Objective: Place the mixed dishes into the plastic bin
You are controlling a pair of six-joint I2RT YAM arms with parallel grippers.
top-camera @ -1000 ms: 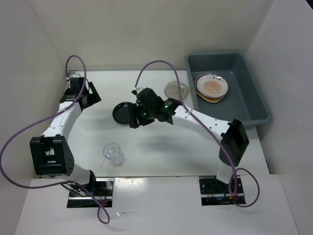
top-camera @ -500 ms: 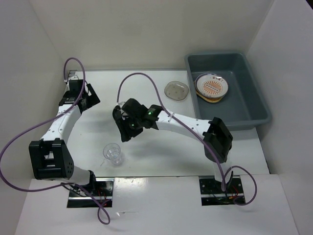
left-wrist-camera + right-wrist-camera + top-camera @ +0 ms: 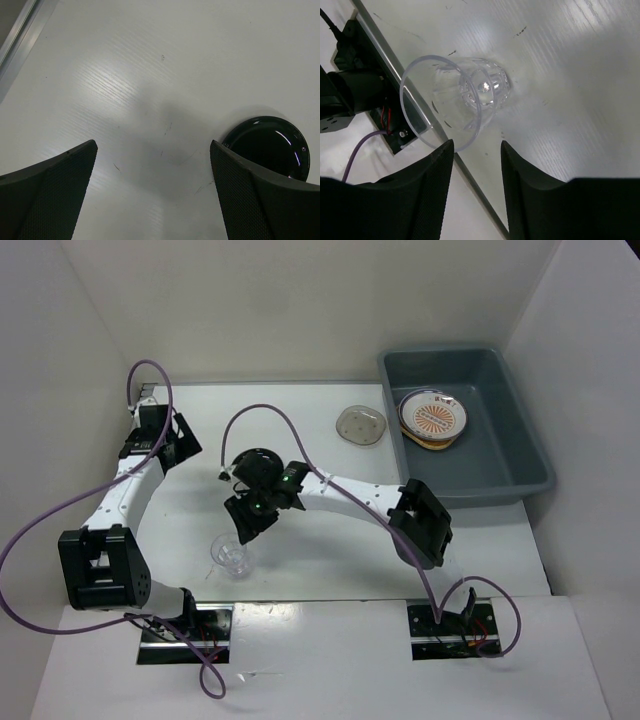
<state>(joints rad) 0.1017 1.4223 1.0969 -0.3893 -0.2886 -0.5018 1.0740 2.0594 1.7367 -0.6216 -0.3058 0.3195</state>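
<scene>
Right gripper [image 3: 476, 150] hangs low over the table [image 3: 330, 565] with its jaws partly apart and nothing between them. The clear glass cup [image 3: 465, 95] stands upright just ahead of its fingertips. Behind that arm lies the small black dish [image 3: 258, 462], and farther off the smoky translucent dish [image 3: 361, 425]. The plastic bin [image 3: 520, 440] at far right holds the sunburst plate [image 3: 434, 415]. The left gripper [image 3: 152, 145] is spread wide and empty.
</scene>
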